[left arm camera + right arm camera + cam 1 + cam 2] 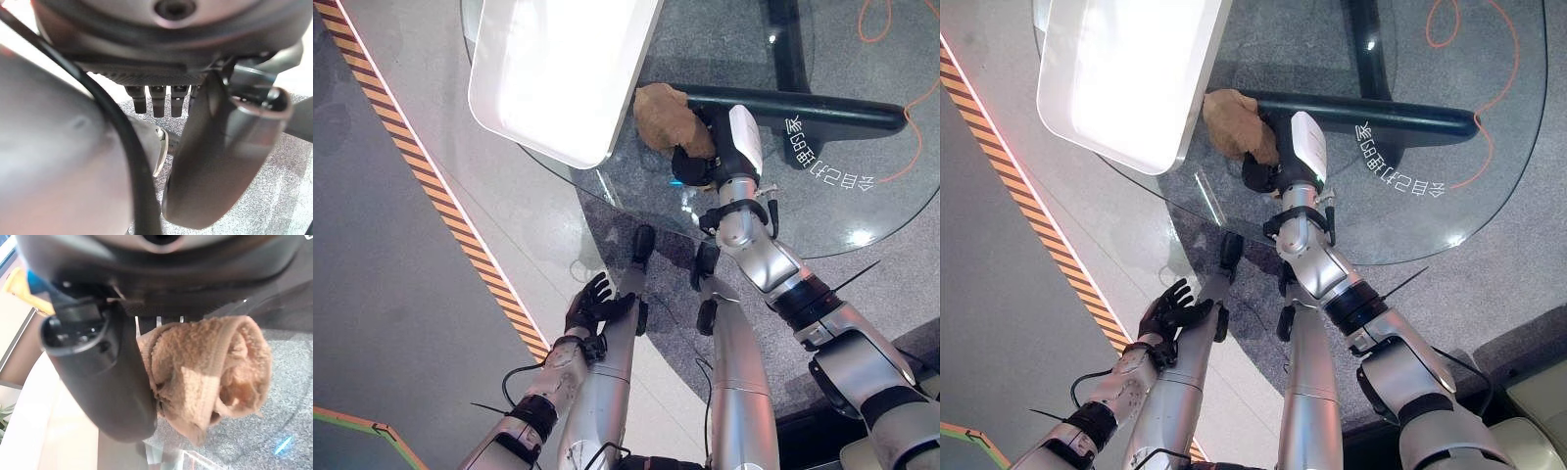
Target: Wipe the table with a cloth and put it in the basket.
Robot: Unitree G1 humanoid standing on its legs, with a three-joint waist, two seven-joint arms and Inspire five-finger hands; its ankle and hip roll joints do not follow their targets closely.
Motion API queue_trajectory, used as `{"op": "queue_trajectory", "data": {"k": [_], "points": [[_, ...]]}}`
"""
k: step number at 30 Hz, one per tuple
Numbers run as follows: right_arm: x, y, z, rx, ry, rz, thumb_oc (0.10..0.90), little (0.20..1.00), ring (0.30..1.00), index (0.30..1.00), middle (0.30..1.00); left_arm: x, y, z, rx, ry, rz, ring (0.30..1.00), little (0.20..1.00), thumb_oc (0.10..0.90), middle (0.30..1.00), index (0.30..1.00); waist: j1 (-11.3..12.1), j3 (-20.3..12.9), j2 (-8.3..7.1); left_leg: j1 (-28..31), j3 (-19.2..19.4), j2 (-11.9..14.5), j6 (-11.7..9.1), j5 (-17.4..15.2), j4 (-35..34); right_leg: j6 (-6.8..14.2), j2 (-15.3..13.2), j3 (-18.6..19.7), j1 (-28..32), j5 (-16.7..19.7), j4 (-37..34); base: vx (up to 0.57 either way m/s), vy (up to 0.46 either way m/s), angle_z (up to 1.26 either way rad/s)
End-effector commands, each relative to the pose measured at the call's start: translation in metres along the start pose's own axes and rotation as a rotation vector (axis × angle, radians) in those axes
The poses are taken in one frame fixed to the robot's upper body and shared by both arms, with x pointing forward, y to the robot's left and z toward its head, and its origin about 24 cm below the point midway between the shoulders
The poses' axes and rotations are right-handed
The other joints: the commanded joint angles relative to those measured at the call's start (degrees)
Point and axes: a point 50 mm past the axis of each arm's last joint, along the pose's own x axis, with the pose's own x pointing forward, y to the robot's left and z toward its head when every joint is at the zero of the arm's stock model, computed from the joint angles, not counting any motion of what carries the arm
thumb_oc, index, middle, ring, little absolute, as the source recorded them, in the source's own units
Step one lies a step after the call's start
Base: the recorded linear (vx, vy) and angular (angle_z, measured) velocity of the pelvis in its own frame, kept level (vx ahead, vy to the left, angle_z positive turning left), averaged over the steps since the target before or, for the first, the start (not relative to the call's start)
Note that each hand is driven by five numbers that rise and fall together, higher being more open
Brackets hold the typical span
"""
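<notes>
A crumpled brown cloth (661, 117) rests on the round glass table (832, 211), right beside the corner of a white basket (524, 119). My right hand (698, 162) reaches over the table's near edge and is shut on the cloth. In the right wrist view the cloth (210, 367) bunches between the thumb (105, 382) and the fingers behind it. Beside the table hangs my left hand (594, 305), off the glass, fingers relaxed and holding nothing.
The white basket covers the table's left part and overhangs its rim. A dark table base bar (803, 108) shows through the glass. An orange line is printed on the glass, and striped tape (431, 191) runs along the floor at left.
</notes>
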Motion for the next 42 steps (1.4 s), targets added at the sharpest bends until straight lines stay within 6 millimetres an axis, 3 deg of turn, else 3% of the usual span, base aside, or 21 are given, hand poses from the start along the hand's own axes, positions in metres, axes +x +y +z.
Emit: {"op": "queue_trajectory", "data": {"k": [1,18,42], "points": [[-0.024,0.028,0.039,0.066,-0.219,0.232,0.1,0.2,0.3,0.3,0.3,-0.033,0.006,-0.057,0.0,0.143,0.016,0.9,0.9,0.8,0.9,0.9,0.8,-0.6,1.25,-0.2,2.4,-3.7,4.9,-4.7,3.7,3.2,1.8,1.7,-0.4,6.3,-7.0,0.0,0.0,0.0],[-0.039,0.043,0.043,-0.003,-0.265,0.406,0.1,0.2,0.3,0.3,0.3,-0.03,0.011,-0.053,0.009,0.135,0.02,0.9,0.9,0.8,0.9,0.9,0.6,-0.6,0.71,0.3,2.7,-3.5,4.7,-4.5,3.2,3.1,1.9,1.5,0.2,6.1,-7.6,0.0,0.0,0.0],[-0.026,0.023,0.047,0.044,-0.263,0.278,0.1,0.2,0.3,0.3,0.3,-0.028,0.018,-0.054,0.019,0.142,0.044,0.9,0.9,0.8,0.9,0.9,0.3,-0.6,0.0,0.8,2.6,-3.4,5.0,-4.8,3.3,3.1,2.1,1.8,0.7,6.5,-7.8,0.0,-0.001,0.01]]}}
